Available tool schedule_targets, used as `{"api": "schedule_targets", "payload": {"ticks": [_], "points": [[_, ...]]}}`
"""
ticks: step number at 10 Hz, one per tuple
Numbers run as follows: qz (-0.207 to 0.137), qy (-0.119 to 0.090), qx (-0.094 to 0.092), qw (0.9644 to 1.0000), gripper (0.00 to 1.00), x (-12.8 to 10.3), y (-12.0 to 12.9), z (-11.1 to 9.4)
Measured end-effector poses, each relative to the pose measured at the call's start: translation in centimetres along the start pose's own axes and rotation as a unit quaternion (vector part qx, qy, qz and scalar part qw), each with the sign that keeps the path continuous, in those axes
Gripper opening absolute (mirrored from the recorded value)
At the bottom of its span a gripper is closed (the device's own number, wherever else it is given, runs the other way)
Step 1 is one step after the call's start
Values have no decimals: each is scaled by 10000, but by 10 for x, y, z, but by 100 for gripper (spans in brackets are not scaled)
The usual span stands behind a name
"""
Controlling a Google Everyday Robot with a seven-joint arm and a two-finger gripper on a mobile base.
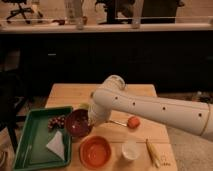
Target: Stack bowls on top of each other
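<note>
Near the desk's (pixel 70 95) left edge, the tool (pixel 89 116) sits at the maroon bowl's (pixel 77 124) right rim, mostly hidden behind the white arm (pixel 150 107); fingers together, and they pinch the rim. Maroon bowl hangs tilted in the air by the right edge of the green tray (pixel 30 145). Orange bowl (pixel 95 151) rests on the desk toward the front edge, just below the maroon one, apart from it. White cup (pixel 130 150) stands right of the orange bowl. Small orange-red ball (pixel 132 122) lies mid-desk. Yellowish stick (pixel 153 153) lies near the front right corner. White folded piece (pixel 56 145) and dark small bits (pixel 56 122) are in the tray.
</note>
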Motion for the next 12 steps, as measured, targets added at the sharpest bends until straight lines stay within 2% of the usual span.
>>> {"api": "schedule_targets", "payload": {"ticks": [2,4,6,9,11,12], "points": [[-413,-303,-199,9985,0,-14,-6,7],[-805,-517,-375,9947,0,-35,-6,10],[-1121,-713,-455,9901,0,-51,1,10],[-1261,-817,-405,9878,0,-62,28,4],[-1254,-810,-310,9883,0,-63,46,1],[-1259,-738,-200,9891,0,-63,51,1]]}}
